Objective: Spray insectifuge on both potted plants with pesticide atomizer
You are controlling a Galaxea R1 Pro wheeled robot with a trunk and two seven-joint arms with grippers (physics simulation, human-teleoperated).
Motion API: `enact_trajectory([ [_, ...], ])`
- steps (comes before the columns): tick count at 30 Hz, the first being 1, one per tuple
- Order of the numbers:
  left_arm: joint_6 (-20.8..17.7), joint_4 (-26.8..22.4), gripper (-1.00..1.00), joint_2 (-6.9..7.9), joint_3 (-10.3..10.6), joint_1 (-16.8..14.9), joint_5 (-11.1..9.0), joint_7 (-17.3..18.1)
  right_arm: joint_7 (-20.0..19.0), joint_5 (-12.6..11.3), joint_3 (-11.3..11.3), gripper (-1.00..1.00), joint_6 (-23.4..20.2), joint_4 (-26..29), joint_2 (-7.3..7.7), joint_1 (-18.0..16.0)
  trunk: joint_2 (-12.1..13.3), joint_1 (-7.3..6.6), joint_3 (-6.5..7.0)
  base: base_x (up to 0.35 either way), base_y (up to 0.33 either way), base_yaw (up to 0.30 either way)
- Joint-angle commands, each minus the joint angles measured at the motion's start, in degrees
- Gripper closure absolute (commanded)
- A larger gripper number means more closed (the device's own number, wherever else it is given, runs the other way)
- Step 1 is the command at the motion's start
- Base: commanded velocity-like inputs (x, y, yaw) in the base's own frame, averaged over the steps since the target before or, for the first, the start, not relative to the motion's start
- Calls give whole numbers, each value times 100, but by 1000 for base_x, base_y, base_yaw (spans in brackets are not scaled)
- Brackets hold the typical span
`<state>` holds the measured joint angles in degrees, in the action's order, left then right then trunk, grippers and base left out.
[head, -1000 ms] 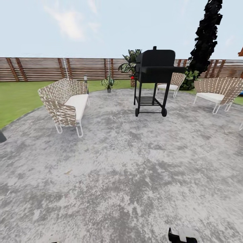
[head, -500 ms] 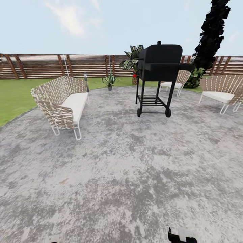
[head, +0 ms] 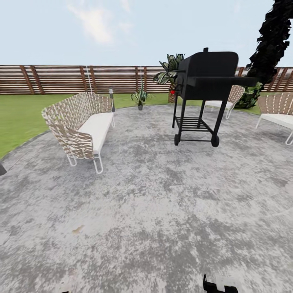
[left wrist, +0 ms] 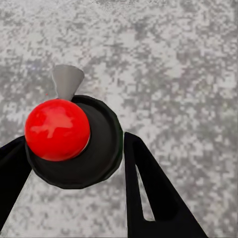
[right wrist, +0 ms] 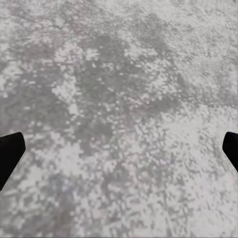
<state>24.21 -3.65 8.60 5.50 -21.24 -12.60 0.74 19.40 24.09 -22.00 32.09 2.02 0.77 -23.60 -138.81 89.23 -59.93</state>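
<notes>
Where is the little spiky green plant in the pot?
In the head view, the small potted plant with pointed green leaves stands at the patio's far edge before the brown slatted fence, between the woven bench and black grill.

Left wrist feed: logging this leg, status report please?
Left pincer shut on the atomizer; right pincer open over bare paving. One potted plant ahead at the patio edge. Bench and grill flank the path.

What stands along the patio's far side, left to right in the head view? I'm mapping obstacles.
Sofa → small potted plant → grill → chair.
</notes>
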Motion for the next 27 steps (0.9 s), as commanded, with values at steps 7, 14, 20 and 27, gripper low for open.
enact_trajectory([
  [7, 13, 7, 100, 1, 48, -3, -58, 5, 30, 61, -33, -100, 9, -9, 39, -4, -2, 2, -5, 339, 0, 0],
  [14, 13, 9, 100, 1, 48, -3, -58, 5, 29, 64, -32, -100, 8, -9, 31, -4, -2, 2, -5, 339, 0, 0],
  [20, 13, 13, 100, 1, 48, -3, -58, 7, 29, 62, -32, -100, 8, -9, 29, -4, -2, 2, -5, 339, 0, 0],
  [27, 17, 6, 100, 1, 48, -3, -58, 6, 29, 61, -31, -100, 8, -9, 17, -4, -2, 2, -5, 339, 0, 0],
])
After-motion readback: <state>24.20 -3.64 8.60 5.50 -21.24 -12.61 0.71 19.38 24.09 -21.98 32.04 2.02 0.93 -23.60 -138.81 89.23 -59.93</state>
